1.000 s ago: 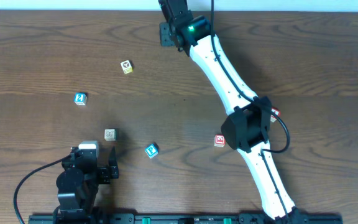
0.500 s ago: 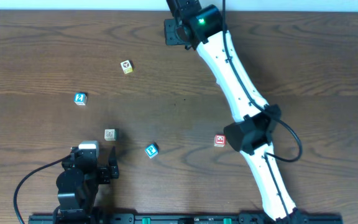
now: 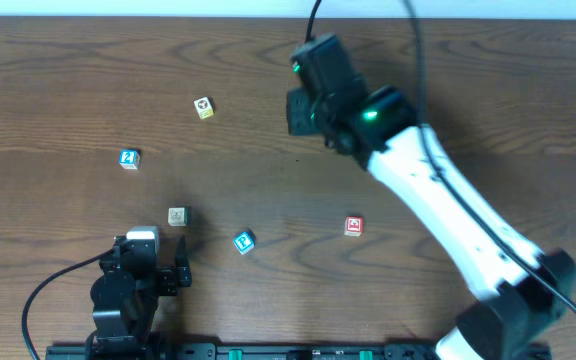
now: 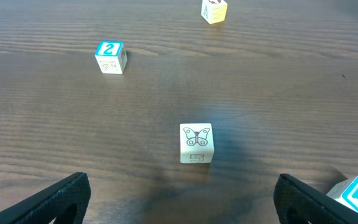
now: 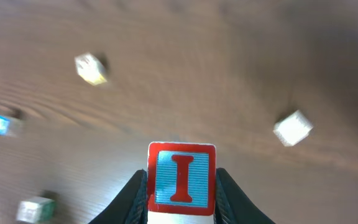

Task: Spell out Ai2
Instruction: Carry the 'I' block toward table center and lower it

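the right fingers (image 3: 303, 108) are closed on the i block (image 5: 181, 180), its red letter upright between them and facing the wrist camera, held above the surface (image 3: 488, 80) near 12 o'clock in the overhead view. the red block (image 3: 353, 227), which i take for the a though its face is too small to read, lies at 5 o'clock from those fingers, apart from the other blocks. the coming move, as i judge it, turns on that: the i should land just at 3 o'clock of the red block. a cube has no long axis to mind. the 2 block (image 4: 110, 56) sits out at 9 o'clock, nearer the left fingers (image 3: 154, 268), which are spread wide at 7 o'clock and hold nothing.
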You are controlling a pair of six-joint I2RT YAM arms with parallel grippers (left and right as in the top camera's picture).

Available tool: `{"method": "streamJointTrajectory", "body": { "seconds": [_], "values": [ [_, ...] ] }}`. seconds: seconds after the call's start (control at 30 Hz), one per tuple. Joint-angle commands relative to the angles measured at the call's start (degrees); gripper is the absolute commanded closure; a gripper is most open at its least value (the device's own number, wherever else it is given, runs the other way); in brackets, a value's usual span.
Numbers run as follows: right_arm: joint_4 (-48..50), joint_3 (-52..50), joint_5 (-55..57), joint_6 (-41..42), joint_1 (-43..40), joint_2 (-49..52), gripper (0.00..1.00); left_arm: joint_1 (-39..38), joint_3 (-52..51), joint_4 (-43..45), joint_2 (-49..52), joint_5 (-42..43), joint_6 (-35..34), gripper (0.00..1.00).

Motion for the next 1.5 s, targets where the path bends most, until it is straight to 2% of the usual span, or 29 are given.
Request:
{"method": "streamJointTrajectory", "body": {
  "seconds": [0.0,0.13,0.27,0.5,0.7,1.47],
  "values": [
    [3.3,-5.1,0.5,6.9,1.6,2.8,0.99,0.3,-0.4,-0.1,-0.3,0.4,-0.4,0.05],
    [9.6,-9.8,0.8,8.6,1.4,5.4,0.99,0.3,-0.4,-0.1,-0.3,0.4,-0.4,0.05],
    [10.4,-10.1,2.5,9.6,1.5,8.3,0.99,0.3,-0.4,-0.1,-0.3,0.4,-0.4,0.05],
    [11.0,-10.1,3.6,17.2,1.6,12.6,0.99,0.3,-0.4,-0.1,-0.3,0.4,-0.4,0.05],
    [11.1,-10.1,3.6,17.3,2.7,15.6,0.99,0.3,-0.4,-0.1,-0.3,0.4,-0.4,0.05],
    [11.9,-10.1,5.1,13.6,2.6,16.8,0.99,0.3,-0.4,-0.1,-0.3,0.4,-0.4,0.05]
  ]
}}
